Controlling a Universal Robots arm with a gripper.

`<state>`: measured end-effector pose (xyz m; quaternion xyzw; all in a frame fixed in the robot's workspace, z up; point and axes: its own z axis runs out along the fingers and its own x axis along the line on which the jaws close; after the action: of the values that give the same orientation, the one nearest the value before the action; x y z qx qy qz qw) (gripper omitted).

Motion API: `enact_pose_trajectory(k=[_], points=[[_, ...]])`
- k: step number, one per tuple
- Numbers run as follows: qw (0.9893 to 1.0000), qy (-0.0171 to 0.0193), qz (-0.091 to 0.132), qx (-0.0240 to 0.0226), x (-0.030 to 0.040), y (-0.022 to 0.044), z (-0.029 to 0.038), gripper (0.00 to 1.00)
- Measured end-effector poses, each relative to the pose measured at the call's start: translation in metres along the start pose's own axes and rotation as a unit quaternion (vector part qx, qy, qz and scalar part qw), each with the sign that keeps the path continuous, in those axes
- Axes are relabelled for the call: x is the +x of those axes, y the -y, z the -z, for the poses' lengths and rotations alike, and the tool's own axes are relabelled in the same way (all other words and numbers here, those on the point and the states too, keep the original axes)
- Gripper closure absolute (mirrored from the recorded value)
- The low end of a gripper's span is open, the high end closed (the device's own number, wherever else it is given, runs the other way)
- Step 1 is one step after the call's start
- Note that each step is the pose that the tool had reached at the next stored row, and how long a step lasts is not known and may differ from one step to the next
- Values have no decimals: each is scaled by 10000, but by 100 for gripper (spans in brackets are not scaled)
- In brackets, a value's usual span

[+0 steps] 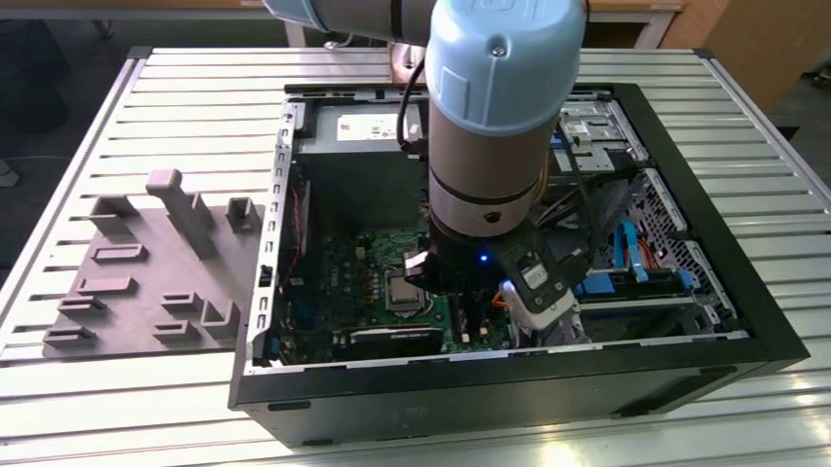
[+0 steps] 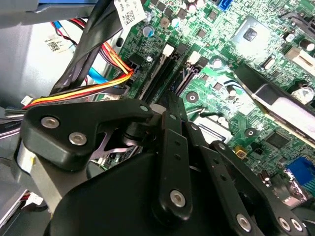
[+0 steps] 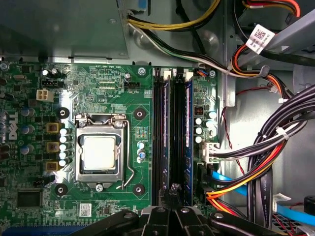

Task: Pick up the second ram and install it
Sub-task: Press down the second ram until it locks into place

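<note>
Nearest in the second wrist view: black gripper (image 2: 172,101) linkage, fingers (image 2: 175,147) drawn narrow with tips almost meeting, poised over the black memory slots (image 2: 160,73) of the green motherboard (image 2: 221,44), beside orange and yellow cables (image 2: 93,88). In the first wrist view: gripper (image 3: 171,189) tips at the near end of the slot bank, second ram (image 3: 166,123) standing on edge in a slot just beside the processor socket (image 3: 100,153); grip on it not determinable. In the exterior view: arm (image 1: 500,117) lowered into the open computer case (image 1: 520,389) on the slatted surface (image 1: 195,88), grey block fixture (image 1: 150,272) towards the exterior view's left.
</note>
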<state>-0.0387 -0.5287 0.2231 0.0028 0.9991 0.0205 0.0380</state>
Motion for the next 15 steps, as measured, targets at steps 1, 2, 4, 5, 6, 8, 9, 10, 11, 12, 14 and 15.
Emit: enact_pose_trajectory(k=[1,2,4,5,6,8,9,10,11,12,14,15], points=[[10000,0,0,1,0,0,0,89],[10000,0,0,-2,0,0,-5,89],[10000,-1,0,-1,2,1,-24,89],[10000,-3,0,2,2,2,-30,89],[10000,-4,0,3,3,2,-34,89],[10000,-4,0,1,3,2,-37,89],[10000,-3,0,0,3,2,-40,89],[10000,-3,0,-1,3,2,-49,89],[10000,-5,0,1,5,3,-59,89],[10000,-5,0,3,5,3,-63,89],[10000,-5,0,2,5,3,-65,89],[10000,-5,0,0,5,3,-67,89]])
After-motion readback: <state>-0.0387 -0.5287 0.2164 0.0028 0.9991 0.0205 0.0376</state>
